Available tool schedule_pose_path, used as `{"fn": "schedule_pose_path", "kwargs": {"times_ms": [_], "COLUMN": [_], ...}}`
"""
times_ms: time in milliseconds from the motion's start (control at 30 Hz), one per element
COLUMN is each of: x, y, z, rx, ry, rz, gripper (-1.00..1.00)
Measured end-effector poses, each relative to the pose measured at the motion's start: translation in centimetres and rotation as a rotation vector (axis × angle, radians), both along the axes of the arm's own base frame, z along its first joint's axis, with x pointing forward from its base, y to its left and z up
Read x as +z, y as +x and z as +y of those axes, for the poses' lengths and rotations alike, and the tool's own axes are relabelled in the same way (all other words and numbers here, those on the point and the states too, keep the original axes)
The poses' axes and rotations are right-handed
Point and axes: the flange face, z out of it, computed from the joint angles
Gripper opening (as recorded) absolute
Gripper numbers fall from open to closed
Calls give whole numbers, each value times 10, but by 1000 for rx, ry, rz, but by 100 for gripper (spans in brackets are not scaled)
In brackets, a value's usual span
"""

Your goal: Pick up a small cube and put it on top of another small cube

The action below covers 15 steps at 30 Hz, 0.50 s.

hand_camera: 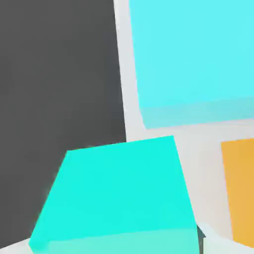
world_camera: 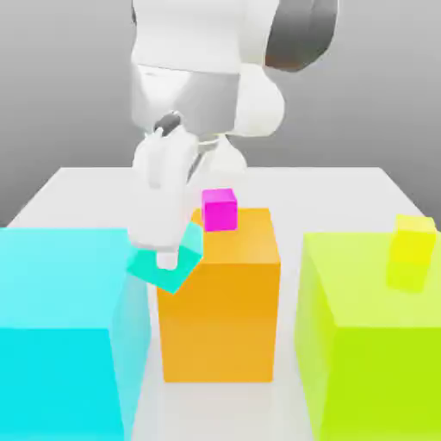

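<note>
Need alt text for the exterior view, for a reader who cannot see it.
The claw holds a tilted small teal cube in the air between a big cyan block and an orange block bearing a magenta cube; a yellow cube sits on a lime block.

Three big blocks and two tiny cubes on a pale table

A white table [world_camera: 77, 185] carries a big cyan block [world_camera: 60, 327] at the exterior view's left, a big orange block [world_camera: 226, 301] in the middle and a big lime-green block [world_camera: 370, 344] at the right, all standing apart. A tiny magenta cube [world_camera: 220, 209] sits on the orange block's top, toward its back edge. A tiny yellow cube [world_camera: 411, 250] rests on the lime-green block.
</note>
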Motion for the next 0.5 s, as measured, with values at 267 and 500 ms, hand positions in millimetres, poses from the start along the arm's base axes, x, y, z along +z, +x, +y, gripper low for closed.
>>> {"fn": "schedule_pose_path", "kwargs": {"times_ms": [267, 500], "x": [26, -28], "y": [-54, -51], "z": [266, 277], "rx": [438, 435], "ry": [49, 64], "rz": [82, 99], "gripper": [-100, 100]}}
